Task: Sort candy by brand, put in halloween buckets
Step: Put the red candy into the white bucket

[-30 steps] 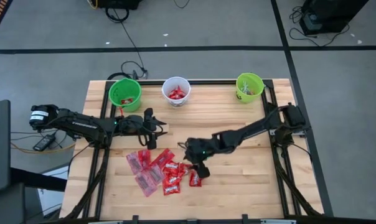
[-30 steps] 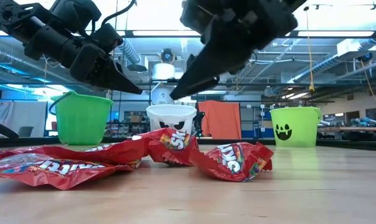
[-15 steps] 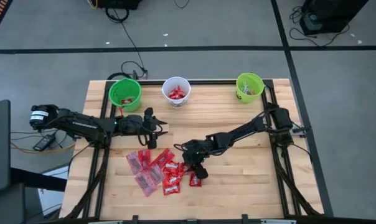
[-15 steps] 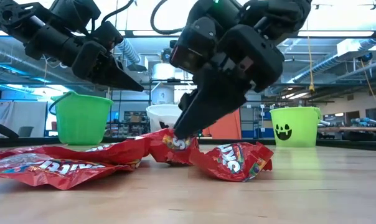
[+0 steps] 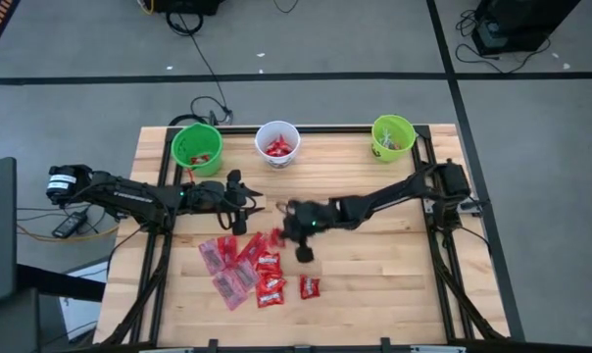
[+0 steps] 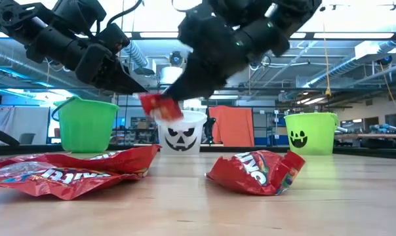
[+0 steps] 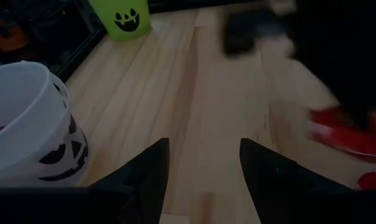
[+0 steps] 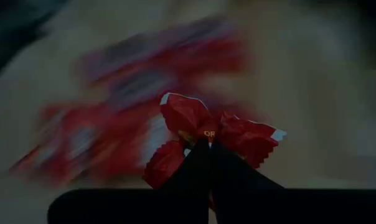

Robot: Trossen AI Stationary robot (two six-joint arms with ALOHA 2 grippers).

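Above the middle of the wooden table (image 5: 374, 275), the right gripper (image 6: 164, 98) is lifted clear of the boards with its fingers pinched together on a small shiny red candy packet (image 8: 203, 134). The remaining red packets (image 5: 247, 270) lie in a loose pile on the table below and beside it. The left gripper (image 7: 200, 165) hovers with its fingers apart and empty near the white jack-o'-lantern bucket (image 7: 26, 124), which stands between the two green buckets (image 5: 196, 147) at the far edge.
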